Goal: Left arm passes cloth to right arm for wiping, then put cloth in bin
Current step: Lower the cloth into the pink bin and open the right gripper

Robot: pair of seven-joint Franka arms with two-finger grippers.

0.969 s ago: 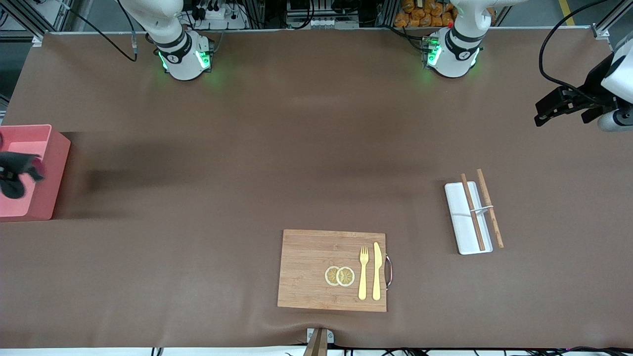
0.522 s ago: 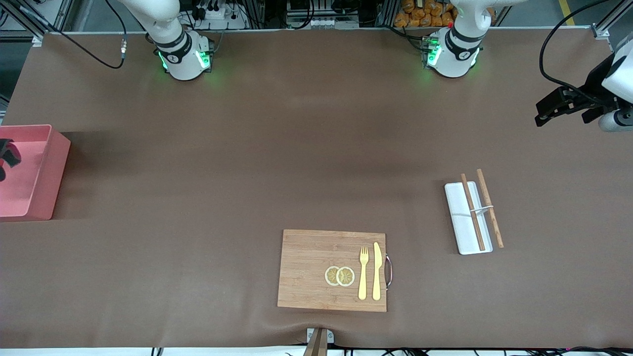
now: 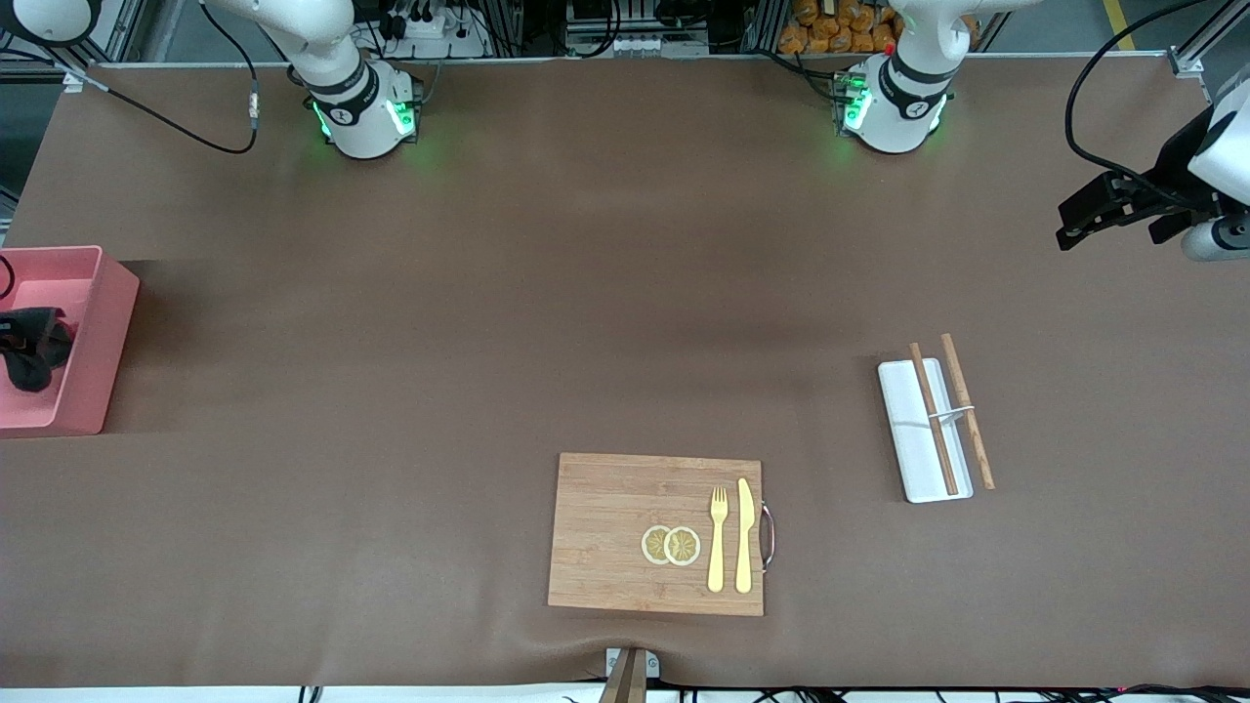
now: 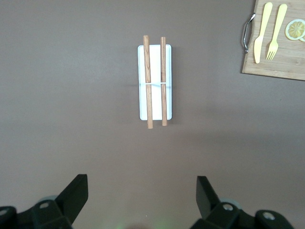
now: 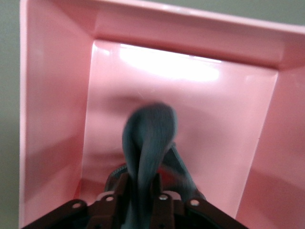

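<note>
Front view: pink bin (image 3: 93, 342) at right arm's end of table, holding dark grey cloth (image 3: 34, 344). Wooden cutting board (image 3: 656, 534) nearest camera; white tray (image 3: 908, 444) with two wooden sticks toward left arm's end. Left gripper (image 3: 1094, 210) waiting with jaws spread, gripping nothing. Right gripper (image 5: 143, 202) over bin, cloth (image 5: 147, 143) between fingers; clamped or released, cannot tell.

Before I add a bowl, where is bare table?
Bare: the wide stretch between the bin and the cutting board, and the middle in front of both bases. Crowded: the board, the tray with its sticks, and the bin, where the cloth is.
</note>
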